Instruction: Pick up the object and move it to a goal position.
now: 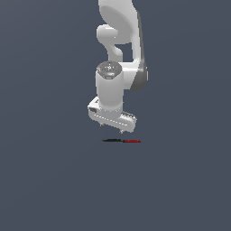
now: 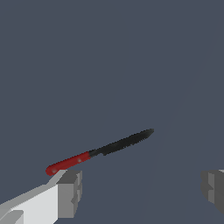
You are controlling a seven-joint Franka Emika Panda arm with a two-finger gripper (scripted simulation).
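The object [image 1: 122, 141] is a thin sliver lying flat on the dark grey floor, black on the exterior view's left half and red on its right half. In the wrist view the object [image 2: 101, 151] shows as a knife-like shape with a red handle and a black blade. My gripper [image 1: 112, 127] hangs just above and slightly behind it, pointing down. The gripper [image 2: 140, 192] is open and empty. One grey finger pad [image 2: 69, 194] sits close to the red end, the other pad [image 2: 213, 189] is far off to the side. The object lies beyond and below the pads.
The white arm [image 1: 119, 49] rises behind the gripper. The flat dark grey floor [image 1: 45, 180] spreads all around, with nothing else on it in view.
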